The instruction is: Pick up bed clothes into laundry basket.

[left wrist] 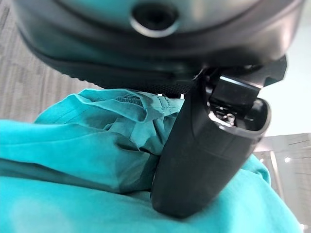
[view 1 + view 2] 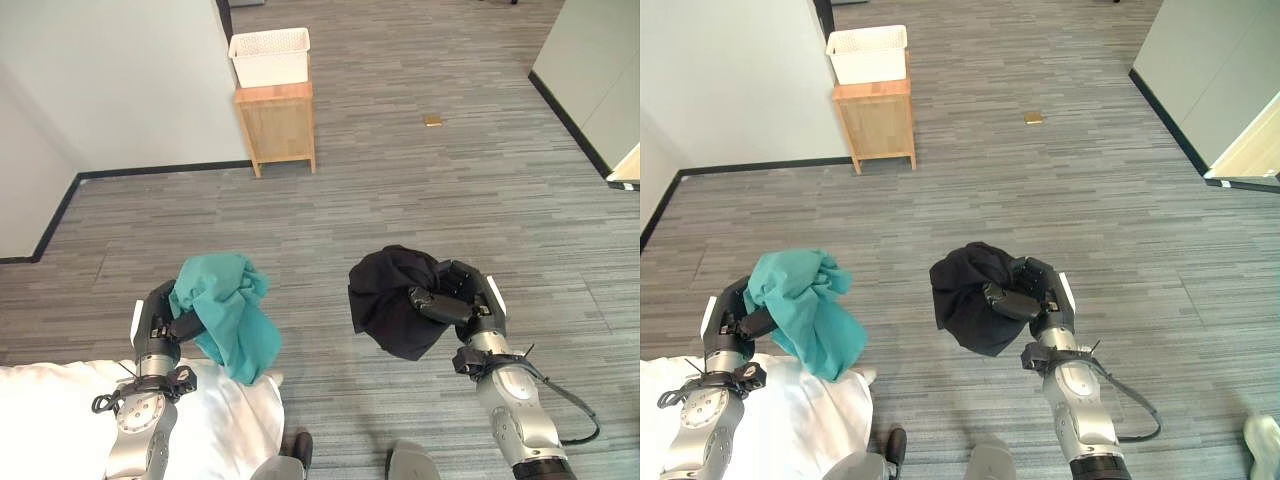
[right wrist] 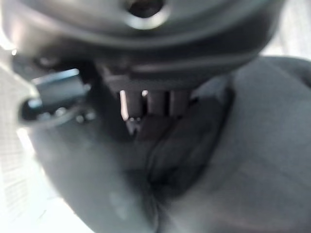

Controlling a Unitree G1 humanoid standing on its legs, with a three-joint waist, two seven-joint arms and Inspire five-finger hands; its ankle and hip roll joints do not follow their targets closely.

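White bed [image 2: 60,410] near left. Left hand [image 2: 160,322] clamped on teal garment [image 2: 228,310]; right hand [image 2: 455,295] clamped on black garment [image 2: 390,300], both held above floor. Laundry basket [image 2: 270,55] far, atop wooden cabinet [image 2: 277,125]. Risk: dangling teal cloth slipping or snagging during carry.

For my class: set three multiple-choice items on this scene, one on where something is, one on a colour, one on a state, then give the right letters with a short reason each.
1. Where is the white laundry basket?
A. on the wooden cabinet
B. on the bed
C. in the robot's right hand

2. What colour is the garment in the left hand?
A. red
B. teal
C. yellow

3. What is the right hand doing?
A. hanging open
B. pushing the cabinet
C. gripping a black garment

Answers: 1 A, the basket stands on the cabinet top by the wall. 2 B, teal cloth hangs from it. 3 C, its fingers curl round the bunched black cloth.
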